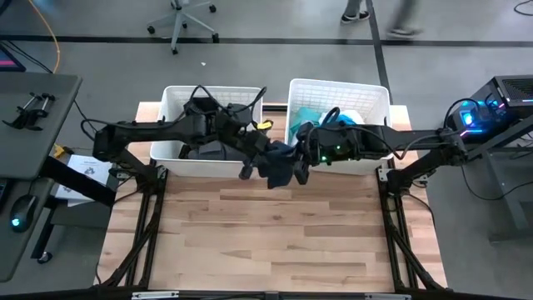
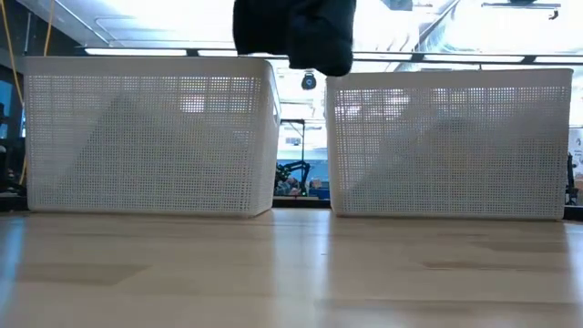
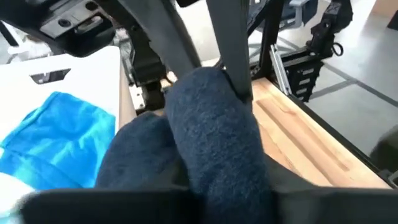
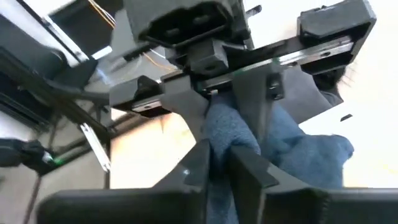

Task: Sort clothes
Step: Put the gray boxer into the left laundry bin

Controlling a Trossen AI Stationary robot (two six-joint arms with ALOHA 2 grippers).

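Here we look down on a wooden table [image 1: 275, 233] with two white baskets [image 1: 212, 123] set side by side along its far edge. Both dark arms reach in from the sides and meet over the gap between the baskets, near their front walls. Between them hangs a navy garment [image 1: 279, 162], bunched and drooping, held up in the air above the table.

Our left claw [image 1: 254, 154] grips the garment from the left side. In the right wrist view its two dark fingers [image 4: 249, 93] are pinched tight on a fold of the blue fabric. Our right claw [image 1: 304, 154] holds the same garment from the right. In the left wrist view its fingers [image 3: 233, 62] are closed on the thick navy cloth.

From table height, the garment shows as a dark lump at the top of the picture, above the basket rims and clear of the table.

The left basket holds a dark grey garment [image 1: 208, 152] near its front wall. The right basket [image 1: 337, 92] holds a teal garment [image 1: 304, 112] and a white one [image 1: 354, 117]. A bright blue garment [image 3: 53, 134] also lies in it, seen in the left wrist view.
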